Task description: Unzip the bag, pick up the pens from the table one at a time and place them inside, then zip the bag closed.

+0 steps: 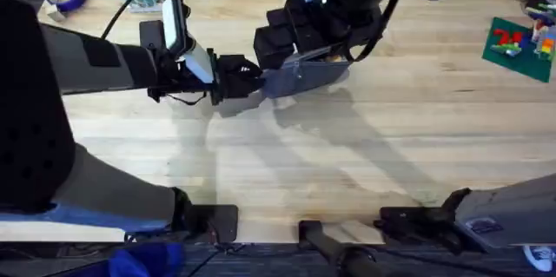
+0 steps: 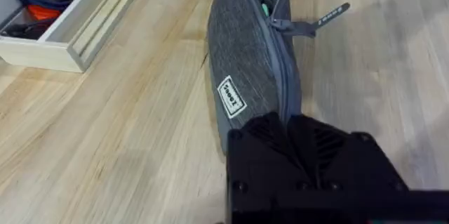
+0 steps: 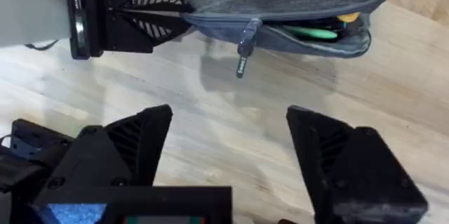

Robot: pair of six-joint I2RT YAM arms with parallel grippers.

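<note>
I pinch the bag (image 3: pixel 280 3) end with my left gripper (image 3: pixel 184 15), steadying it while my right gripper (image 3: pixel 231 147) gapes empty near the zipper pull (image 3: pixel 244 45).

Bag (image 3: pixel 280 3): oblong grey-blue fabric pouch with rounded ends, small white label on the side, lying on its long edge.
Place: far middle part of the table (image 1: pixel 287 164), one end clamped between black fingers.
Zipper: open on about half its length; pull tab (image 3: pixel 244 50) hangs down outside.
Pens: green pen (image 3: pixel 312 33) inside the open part, something yellow-orange beside it.
Table: pale wooden planks, visible grain.
</note>
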